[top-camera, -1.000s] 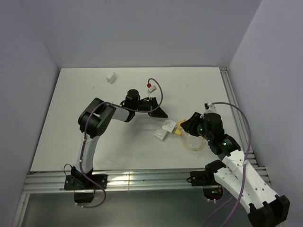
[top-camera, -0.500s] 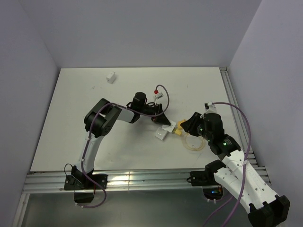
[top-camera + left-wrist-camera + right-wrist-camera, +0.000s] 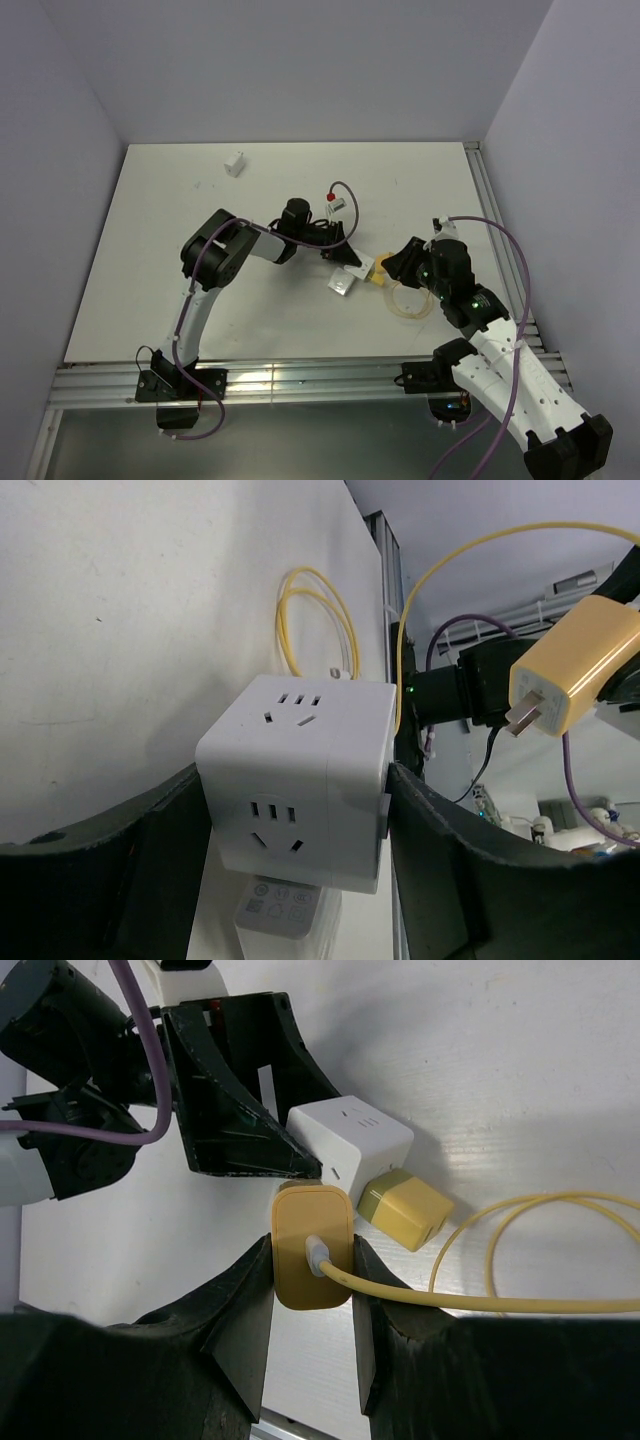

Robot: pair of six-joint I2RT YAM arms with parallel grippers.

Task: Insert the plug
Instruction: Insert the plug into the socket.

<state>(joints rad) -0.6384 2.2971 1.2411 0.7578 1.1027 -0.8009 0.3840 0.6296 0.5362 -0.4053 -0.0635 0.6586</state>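
A white socket cube (image 3: pixel 353 268) lies at the table's middle, with a white adapter (image 3: pixel 341 288) under its near side. My left gripper (image 3: pixel 347 258) is shut on the cube (image 3: pixel 300 770); its dark fingers (image 3: pixel 440 860) press both side faces. The yellow plug (image 3: pixel 312 1245), prongs bare (image 3: pixel 522 718), is pinched in my shut right gripper (image 3: pixel 312 1252). It hangs just right of the cube (image 3: pixel 350 1140), apart from it. In the top view the plug (image 3: pixel 377 268) sits ahead of my right gripper (image 3: pixel 390 268).
A second yellow-green adapter (image 3: pixel 403 1210) sits against the cube's right face. The plug's yellow cable (image 3: pixel 408 302) coils on the table by my right arm. A small white block (image 3: pixel 235 163) lies far back left. Metal rails (image 3: pixel 500 250) edge the table.
My left arm came down and its jaws closed in around the cube. My right gripper has held still with the plug.
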